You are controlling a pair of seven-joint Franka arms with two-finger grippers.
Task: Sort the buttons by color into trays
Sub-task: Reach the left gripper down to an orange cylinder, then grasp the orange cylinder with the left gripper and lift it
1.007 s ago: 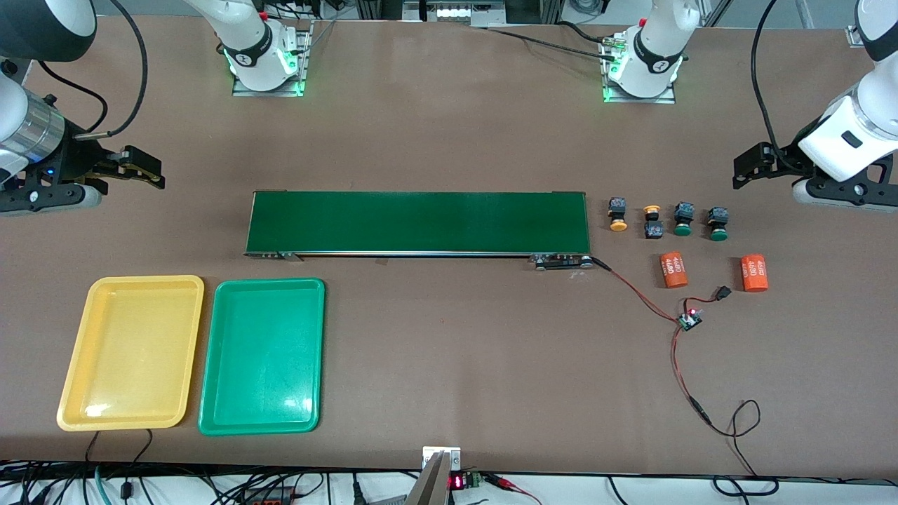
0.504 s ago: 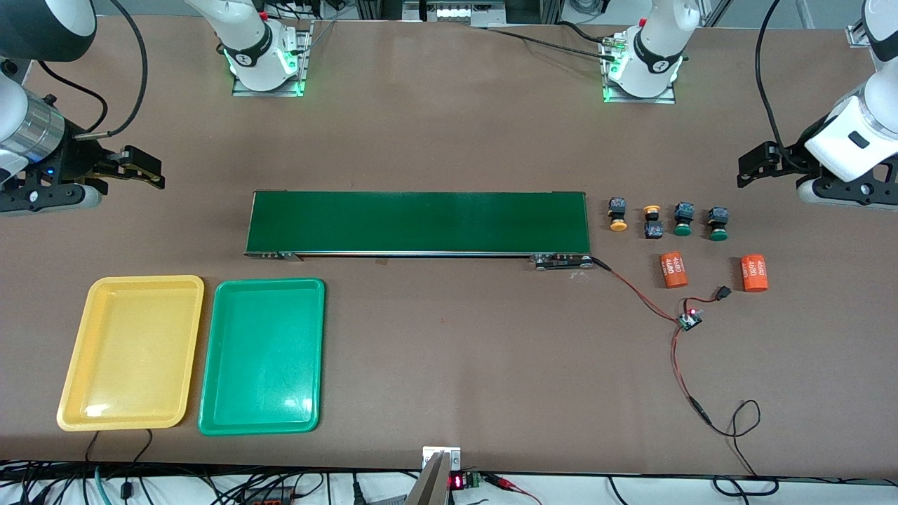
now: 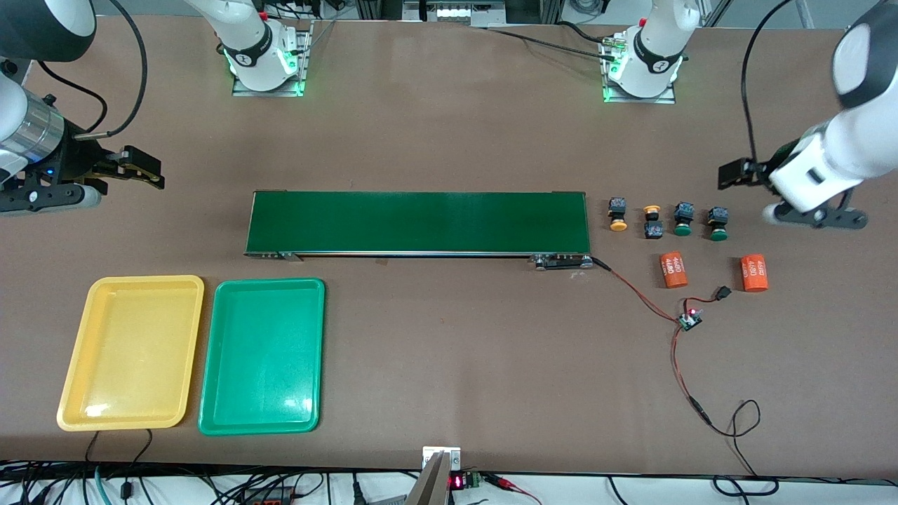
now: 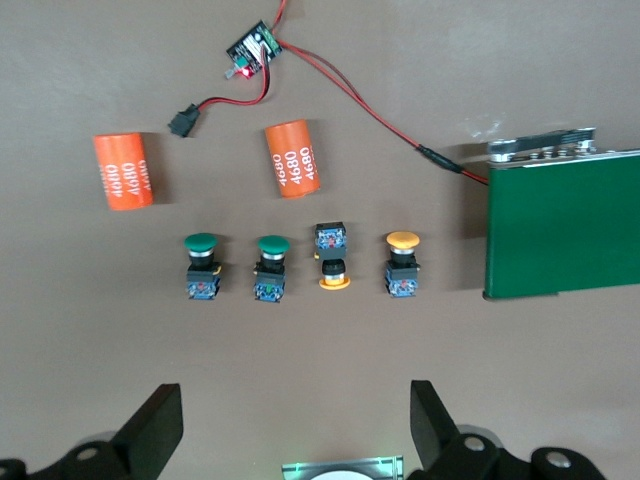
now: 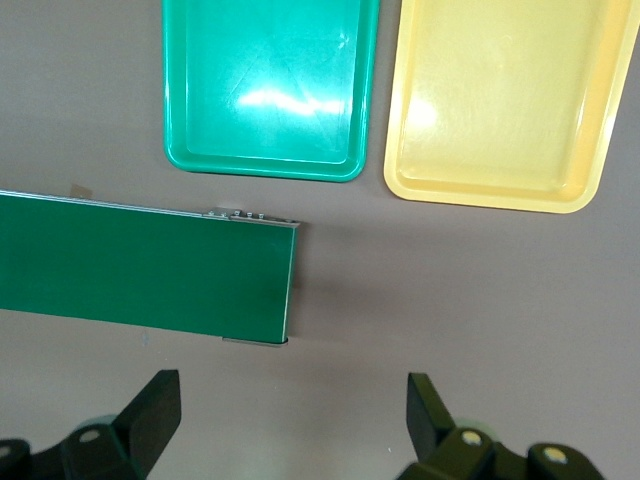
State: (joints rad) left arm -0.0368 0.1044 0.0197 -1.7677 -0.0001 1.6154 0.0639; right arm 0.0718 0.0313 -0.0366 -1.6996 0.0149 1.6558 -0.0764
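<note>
Buttons sit in a row on the table (image 3: 449,140) at the left arm's end, just past the end of the dark-green conveyor belt (image 3: 418,222). Counting away from the belt: first yellow-capped button (image 3: 617,214), second yellow-capped button (image 3: 653,222), first green-capped button (image 3: 683,219), second green-capped button (image 3: 718,224). Three lie with the cap pointing toward the front camera; the second yellow one is flipped, cap away from the camera. All four apart from each other, none in a tray.

Left gripper (image 3: 745,184) is in the air near the table's edge at the left arm's end, beside the second green-capped button, fingers spread wide, nothing between them. Left wrist view shows both fingers (image 4: 155,430) well apart with the whole button row in sight.

Right gripper (image 3: 140,170) waits at the right arm's end of the table, over bare table beside the belt's end, also wide open and empty.

Yellow tray (image 3: 132,353) and green tray (image 3: 263,355) lie side by side near the right arm's end, nearer the front camera than the belt, yellow one closer to the table's end. Both hold nothing.

Two orange cylinders (image 3: 673,270) (image 3: 754,273) with white print lie nearer the camera than the buttons. Small circuit board (image 3: 689,321) with a red light sits nearer still, red wires (image 3: 635,289) running from it to the belt's end.
</note>
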